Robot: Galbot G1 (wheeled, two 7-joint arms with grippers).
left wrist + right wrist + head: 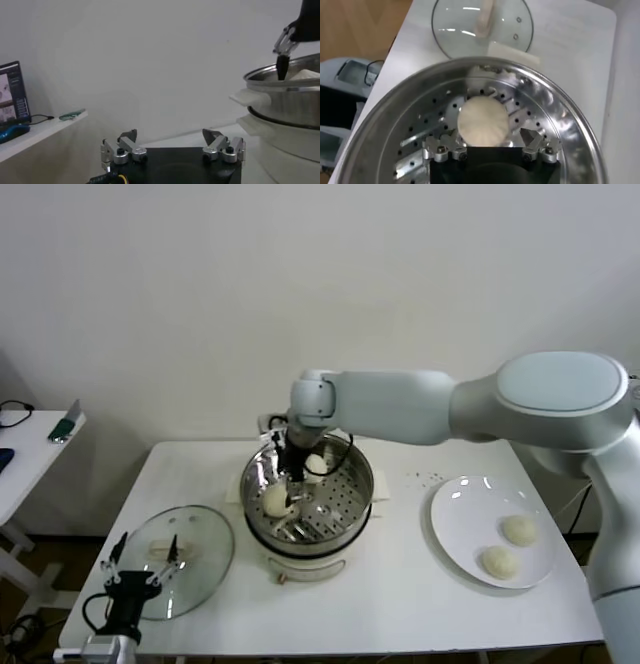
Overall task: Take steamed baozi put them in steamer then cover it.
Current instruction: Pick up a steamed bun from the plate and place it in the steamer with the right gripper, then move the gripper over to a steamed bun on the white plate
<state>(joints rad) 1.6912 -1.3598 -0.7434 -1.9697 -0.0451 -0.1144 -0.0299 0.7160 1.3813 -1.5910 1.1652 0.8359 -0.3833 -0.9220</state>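
Note:
The steamer (345,509) is a shiny perforated basket on a white pot base at the table's middle. Two baozi lie in it, one at the front left (275,501) and one at the back (315,464). My right gripper (292,482) reaches down into the basket. In the right wrist view it (491,137) stands open, with the front bun (482,119) resting on the perforated floor between its fingers, clear of both. Two more baozi (518,530) (499,562) sit on a white plate (460,504). My left gripper (172,142) waits open and empty, raised above the table's front left.
The glass lid (195,544) lies flat on the table left of the steamer, also seen as the lid (482,25) in the right wrist view. A side table (30,434) with small items stands far left. The pot wall (285,105) rises beside the left gripper.

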